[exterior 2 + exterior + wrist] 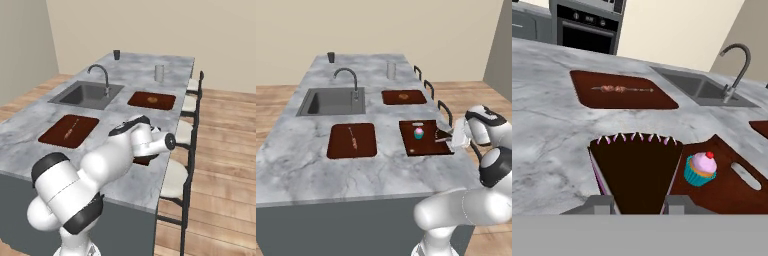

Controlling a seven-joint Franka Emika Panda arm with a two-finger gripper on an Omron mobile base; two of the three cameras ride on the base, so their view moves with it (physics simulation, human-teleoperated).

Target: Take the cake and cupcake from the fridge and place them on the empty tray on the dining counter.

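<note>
Dining counter (301, 160), marbled top, base parked at its near right end. The cupcake (419, 133) already stands upright on the near-right tray (413, 145), roughly mid-tray, so that half of the job looks done. In the hand view the gripper (639, 202) is clenched on the cake (637, 172), a dark wedge with a pale pink-and-white scalloped far edge, held out flat between the finger tips. The wedge hangs over the tray's edge, just beside the cupcake (701, 169) but apart from it; whether its underside touches the tray I cannot tell. From the left base view the gripper (445, 136) sits at the tray's right rim, low. Step in hand, as I judge it: setting down the cake, the last item. The next move calls for lowering the wedge onto bare tray surface clear of the cupcake, then letting go and drawing back without dragging it or clipping the frosting. The other two trays are taken: one with a skewer (353, 138) by the sink (331, 101), one with a small brown lump (404, 96) farther back. Faucet (348, 80) well clear of the work.
</note>
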